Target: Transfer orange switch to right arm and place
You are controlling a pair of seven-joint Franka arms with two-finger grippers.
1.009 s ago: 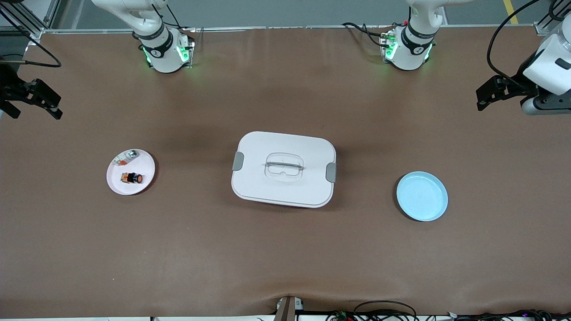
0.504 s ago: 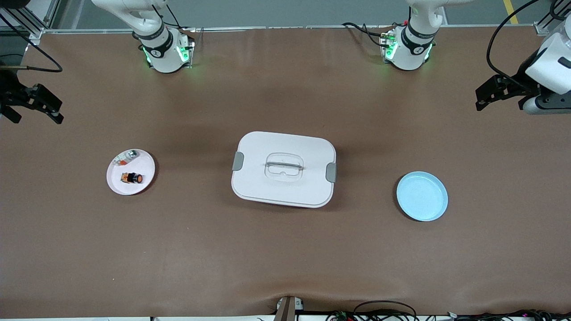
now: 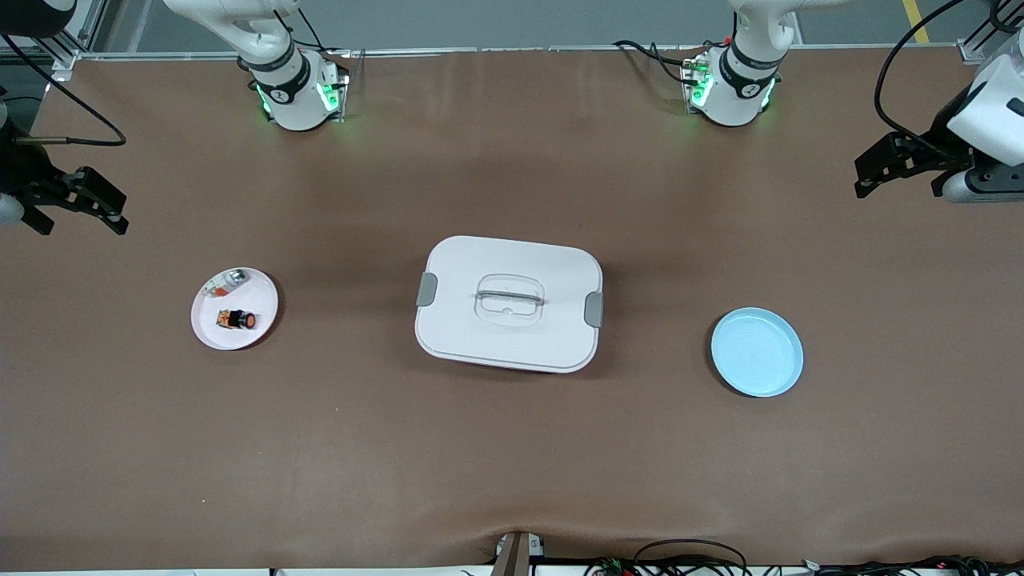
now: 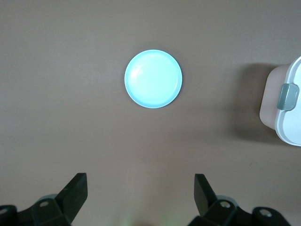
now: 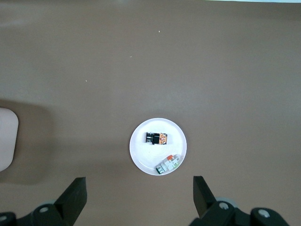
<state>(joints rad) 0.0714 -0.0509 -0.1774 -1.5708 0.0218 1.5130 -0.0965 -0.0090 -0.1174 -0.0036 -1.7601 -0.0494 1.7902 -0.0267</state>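
Note:
The orange switch (image 3: 238, 319) lies on its side on a small white plate (image 3: 260, 300) toward the right arm's end of the table. It also shows in the right wrist view (image 5: 156, 138) on the same plate (image 5: 146, 155). My right gripper (image 3: 80, 220) is open and empty, high over the bare table at that end, apart from the plate; its open fingers frame the table in the right wrist view (image 5: 139, 183). My left gripper (image 3: 894, 182) is open and empty over the table's other end (image 4: 141, 181).
A small silvery, red-and-white part (image 3: 226, 282) shares the white plate (image 5: 168, 164). A white lidded box (image 3: 509, 302) with grey latches sits mid-table. An empty light blue plate (image 3: 757, 352) lies toward the left arm's end (image 4: 153, 78).
My right gripper has moved a little toward the white plate. The left gripper has barely shifted. The switch and plates have not moved.

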